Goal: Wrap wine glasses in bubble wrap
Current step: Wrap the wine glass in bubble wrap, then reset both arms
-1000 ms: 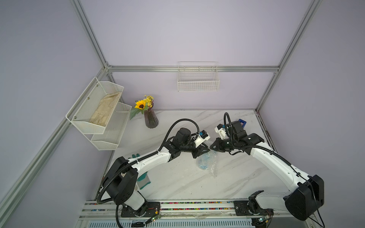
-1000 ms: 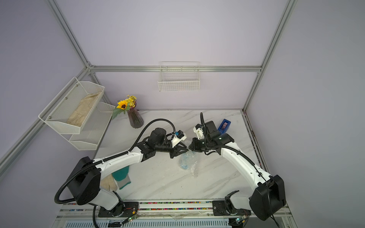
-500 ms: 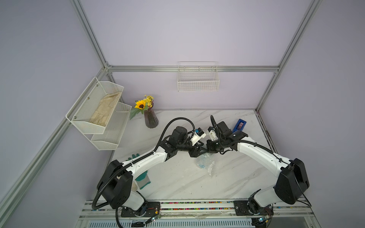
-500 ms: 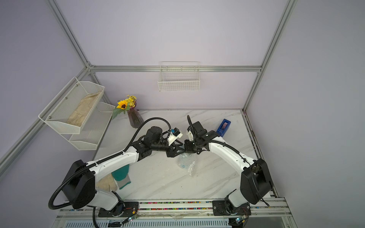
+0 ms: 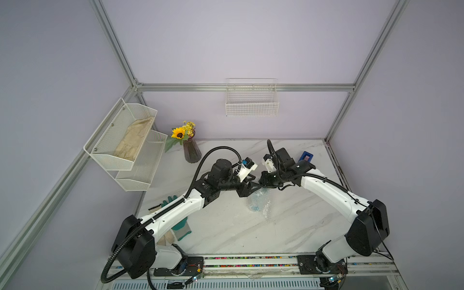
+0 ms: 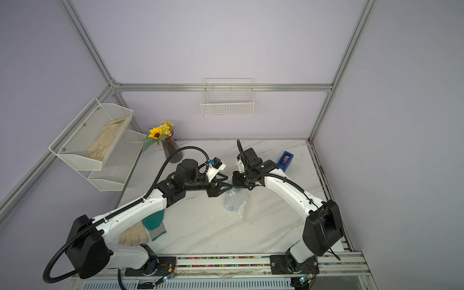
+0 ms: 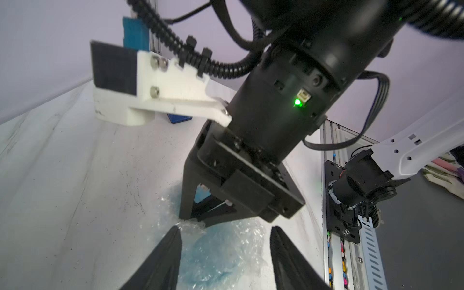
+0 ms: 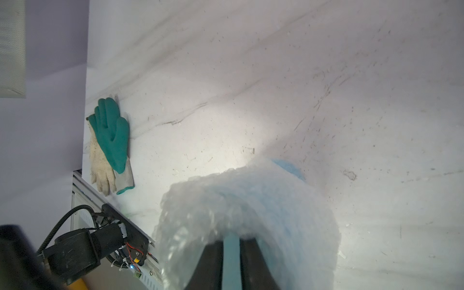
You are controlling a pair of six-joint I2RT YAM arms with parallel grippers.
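**Goblet bundled in bubble wrap, mid-counter**

The light-blue goblet (image 5: 254, 207) stands on the counter (image 5: 226, 233), already swathed in bubble wrap (image 5: 263, 198); seemingly only loose edges remain to tuck. The left gripper (image 7: 224, 229) holds its jaws open just over the bundle. The right gripper (image 8: 232, 239) has its jaws nearly together at the wrap's edge; I cannot tell whether they grip it.

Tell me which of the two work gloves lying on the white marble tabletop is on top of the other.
The teal-green coated glove: it lies across the soiled cream knit glove, whose fingers stick out from under it.
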